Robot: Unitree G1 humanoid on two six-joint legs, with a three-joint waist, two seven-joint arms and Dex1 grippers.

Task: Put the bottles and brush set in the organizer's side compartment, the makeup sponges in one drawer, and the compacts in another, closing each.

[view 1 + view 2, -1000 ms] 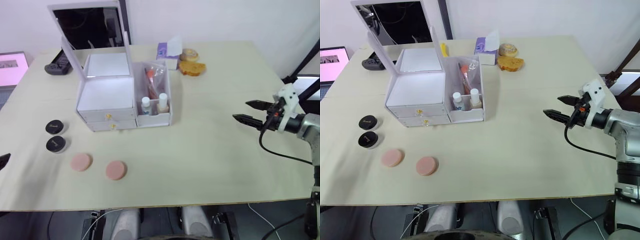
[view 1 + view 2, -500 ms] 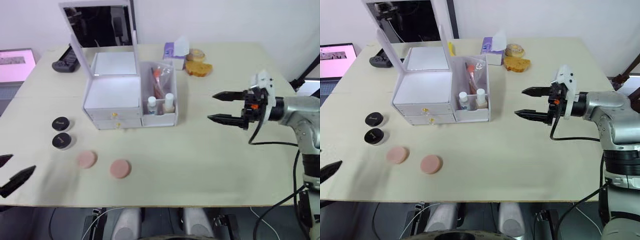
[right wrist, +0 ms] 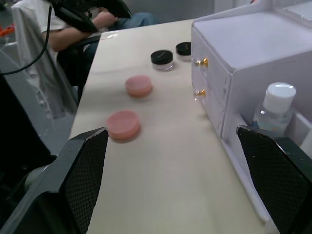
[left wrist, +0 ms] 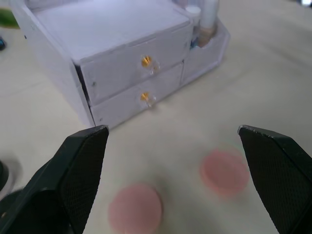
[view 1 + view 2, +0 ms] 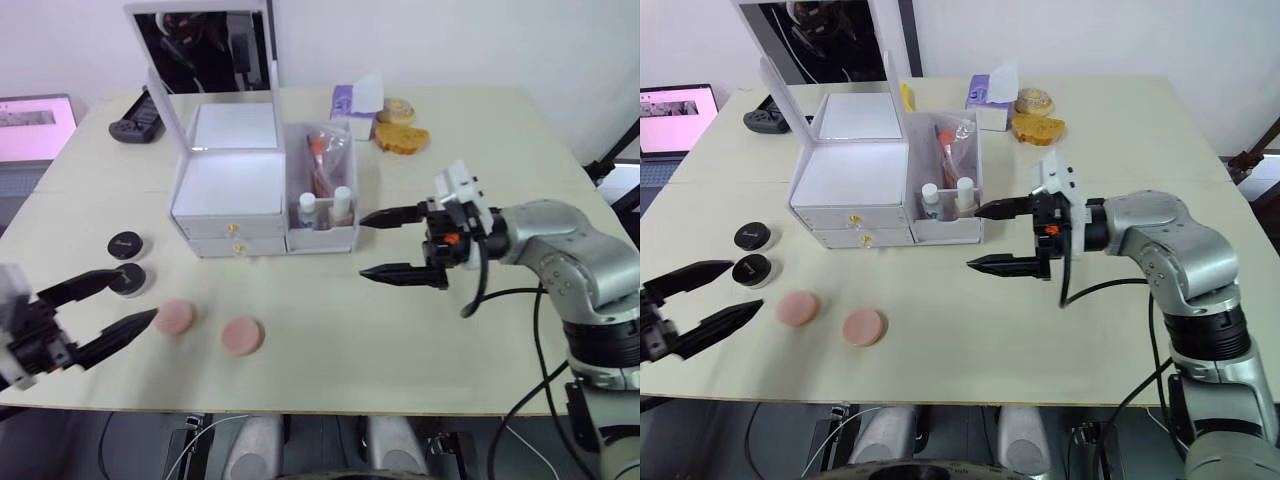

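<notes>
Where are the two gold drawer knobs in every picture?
Left eye view: drawer knobs on the organizer's front, one above the other.
Right eye view: knobs stacked the same way.
Left wrist view: knobs facing the camera, pink makeup sponges in front.
Right wrist view: knobs on the organizer's front face, sponges nearby.
Shared landmark: the sponges.

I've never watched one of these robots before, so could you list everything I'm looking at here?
Table: one, pale wood.
Organizer: one, white, mirror lid up, both drawers shut.
Bottles: two, clear with white caps, in the side compartment.
Brush set: one bag, pinkish-orange, behind the bottles.
Makeup sponges: two, pink, on the table before the organizer.
Compacts: two, black, left of the organizer.
Tissue pack: one, purple, far edge.
Bread-like items: two, beside the tissue pack.
Controller: one, dark, far left.
Screen: one, pink.
Left gripper: open, near the sponges.
Right gripper: open, beside the side compartment.
</notes>
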